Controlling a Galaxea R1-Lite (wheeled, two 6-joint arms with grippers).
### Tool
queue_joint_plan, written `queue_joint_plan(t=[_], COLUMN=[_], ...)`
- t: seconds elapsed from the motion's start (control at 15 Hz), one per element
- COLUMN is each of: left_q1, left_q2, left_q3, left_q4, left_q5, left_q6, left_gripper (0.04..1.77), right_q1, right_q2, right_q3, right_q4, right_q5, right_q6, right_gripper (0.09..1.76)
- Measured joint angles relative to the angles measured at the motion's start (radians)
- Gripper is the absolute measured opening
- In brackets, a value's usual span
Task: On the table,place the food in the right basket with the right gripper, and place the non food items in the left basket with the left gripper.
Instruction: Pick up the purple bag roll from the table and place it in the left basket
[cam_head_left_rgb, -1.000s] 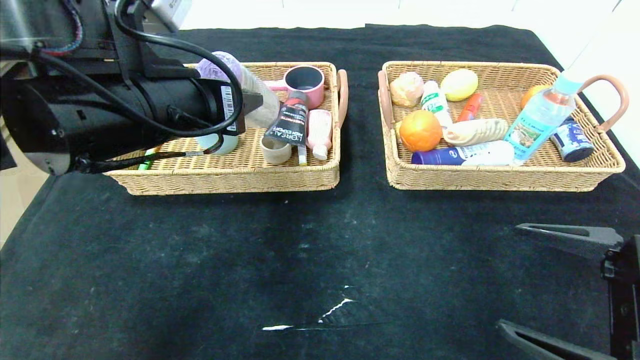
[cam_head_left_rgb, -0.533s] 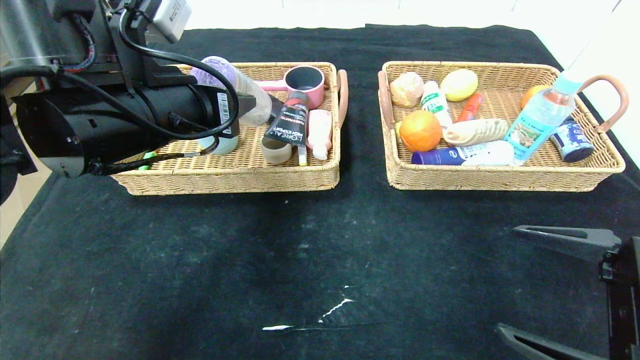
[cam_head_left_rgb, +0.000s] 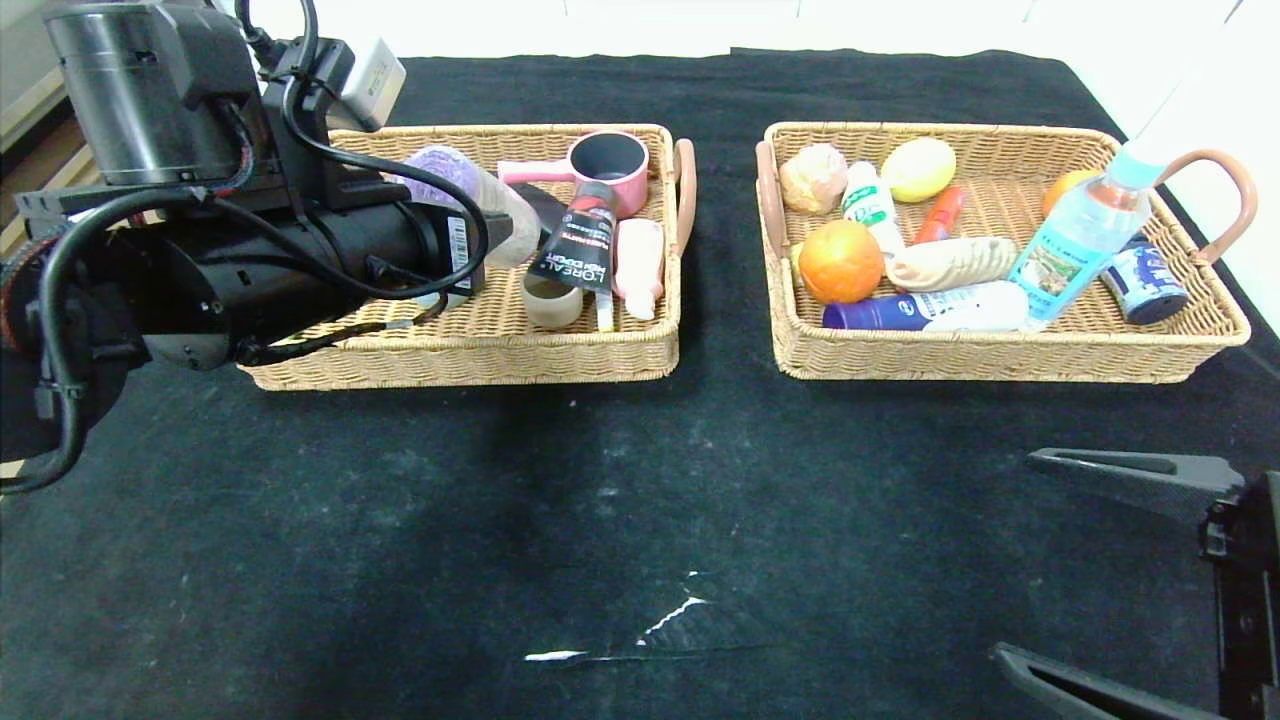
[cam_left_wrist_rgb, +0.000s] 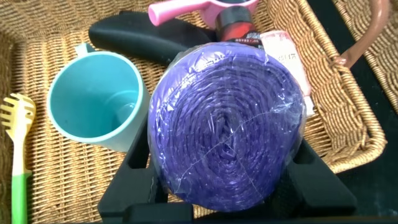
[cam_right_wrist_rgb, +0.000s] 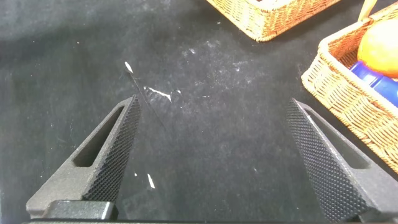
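My left gripper (cam_head_left_rgb: 492, 212) (cam_left_wrist_rgb: 225, 177) is shut on a purple roll wrapped in clear plastic (cam_head_left_rgb: 468, 192) (cam_left_wrist_rgb: 227, 121). It holds the roll over the left basket (cam_head_left_rgb: 460, 366), above a teal mug (cam_left_wrist_rgb: 93, 102). That basket also holds a pink cup (cam_head_left_rgb: 607, 158), a black tube (cam_head_left_rgb: 580, 240), a pink bottle (cam_head_left_rgb: 638, 262) and a beige ring (cam_head_left_rgb: 552, 300). The right basket (cam_head_left_rgb: 1000, 366) holds an orange (cam_head_left_rgb: 840, 262), a lemon (cam_head_left_rgb: 918, 168), a water bottle (cam_head_left_rgb: 1085, 232) and other packs. My right gripper (cam_head_left_rgb: 1018, 558) (cam_right_wrist_rgb: 212, 106) stands open over the black cloth at the near right, with nothing in it.
A yellow-and-green fork (cam_left_wrist_rgb: 17, 155) lies in the left basket beside the mug. The left basket's handle (cam_head_left_rgb: 685, 190) and the right basket's handle (cam_head_left_rgb: 765, 195) face each other across a narrow gap. Black cloth (cam_head_left_rgb: 600, 520) covers the table in front of both baskets.
The left arm has come down a little, and the purple roll has shifted slightly lower and nearer over the left basket. The right gripper has stayed put.
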Motion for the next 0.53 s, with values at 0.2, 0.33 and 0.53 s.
queue_joint_plan(t=[0.2,0.33,0.53], left_q1=[0.0,0.0,-0.001], left_q2=[0.007,0.011,0.013], left_q3=[0.003,0.01,0.014], left_q4=[0.0,-0.003,-0.001], left_q5=[0.0,0.001,0.002], left_q6=[0.0,-0.003,-0.001], left_gripper=[1.06,1.21,1.37], right_q1=[-0.001,-0.003,-0.007], right_q2=[0.0,-0.002,-0.003], right_q3=[-0.001,-0.004,-0.007], right_q4=[-0.001,-0.002,-0.003], right_q5=[-0.004,-0.014,-0.014], right_q6=[0.001,0.001,0.001], right_gripper=[1.71,1.71,1.71])
